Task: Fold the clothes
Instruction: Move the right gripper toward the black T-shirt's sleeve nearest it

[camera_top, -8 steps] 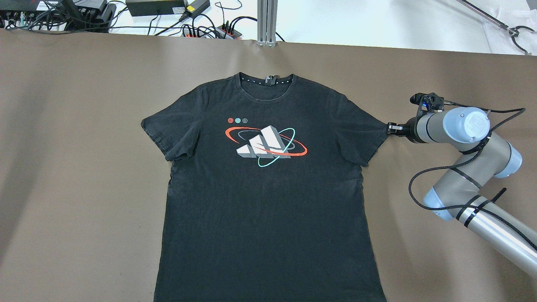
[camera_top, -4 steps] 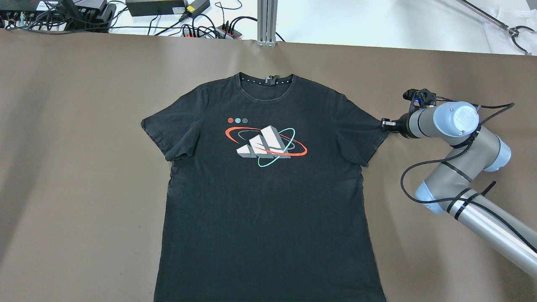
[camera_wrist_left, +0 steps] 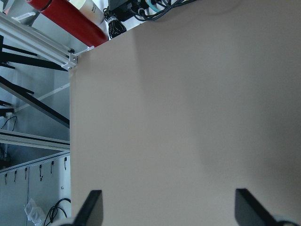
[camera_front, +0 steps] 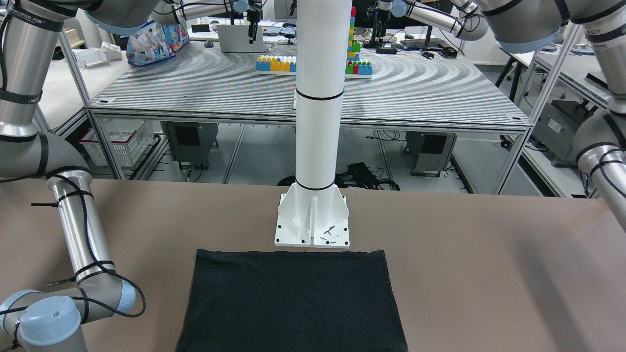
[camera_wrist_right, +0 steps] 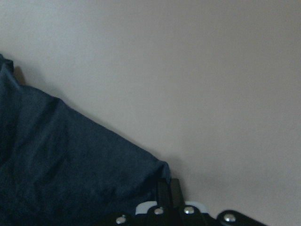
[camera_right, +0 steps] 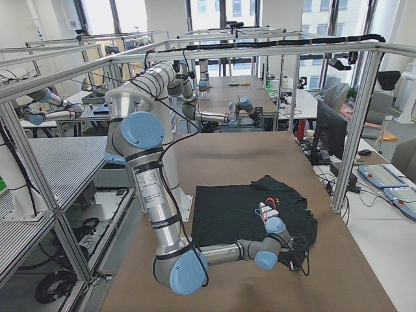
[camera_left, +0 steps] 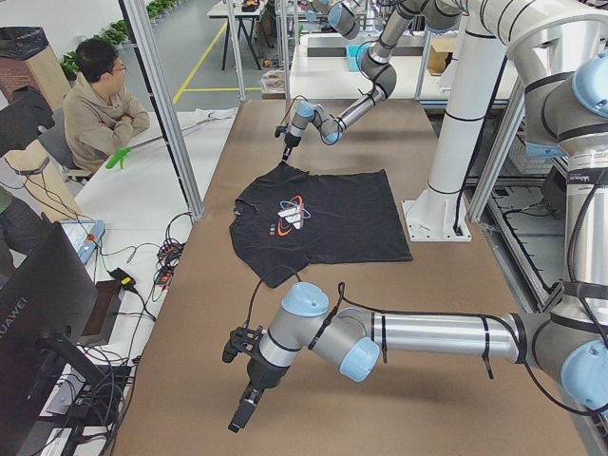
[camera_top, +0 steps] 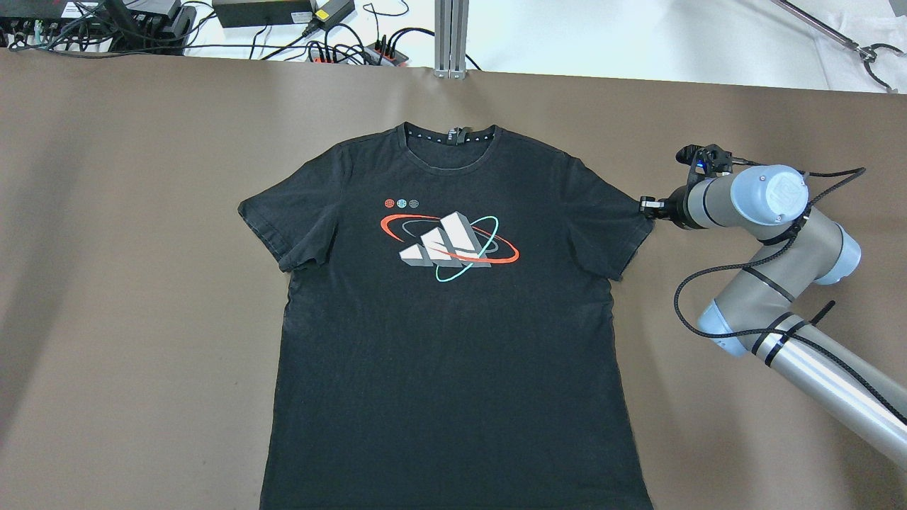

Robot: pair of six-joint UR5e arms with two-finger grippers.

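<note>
Presumably for folding, the right end effector (camera_top: 646, 207) is set at the T-shirt (camera_top: 453, 354) sleeve (camera_top: 616, 234); it has the cloth pinched.

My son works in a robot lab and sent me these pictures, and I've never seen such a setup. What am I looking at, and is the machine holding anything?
These are two robot arms at a brown table, each ending in a two-finger gripper. One picture looks down from behind the robot. One faces it, with the white pillar in the middle. Two look along the table from its ends, and two come from cameras on the wrists. A black T-shirt with a printed logo lies flat, front up. The right gripper is at the tip of one sleeve; it has pinched the cloth. The left gripper is open over bare table and holds nothing.
</note>
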